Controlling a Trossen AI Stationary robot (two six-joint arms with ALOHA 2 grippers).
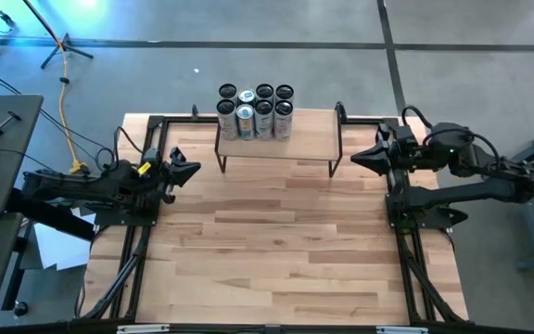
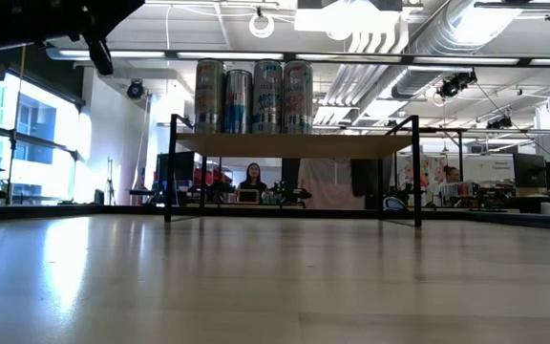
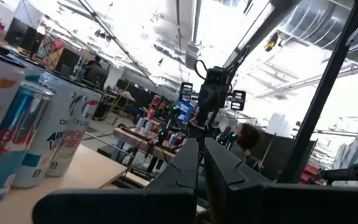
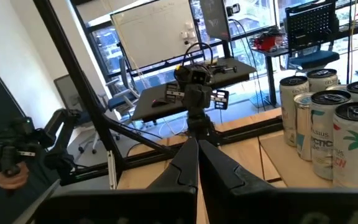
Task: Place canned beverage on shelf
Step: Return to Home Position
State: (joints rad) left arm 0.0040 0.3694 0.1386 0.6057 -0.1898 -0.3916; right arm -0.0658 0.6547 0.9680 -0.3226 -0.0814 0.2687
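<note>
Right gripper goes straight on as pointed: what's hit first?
Probably the left gripper, facing it across the table. The line from the right gripper seems to skirt the shelf at its front edge; clearance there is unclear.

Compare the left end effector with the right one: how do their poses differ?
The left end effector sits left of the shelf, the right end effector right of it. The left one points rightward, the right one leftward. Both are shut, empty, facing the shelf.
</note>
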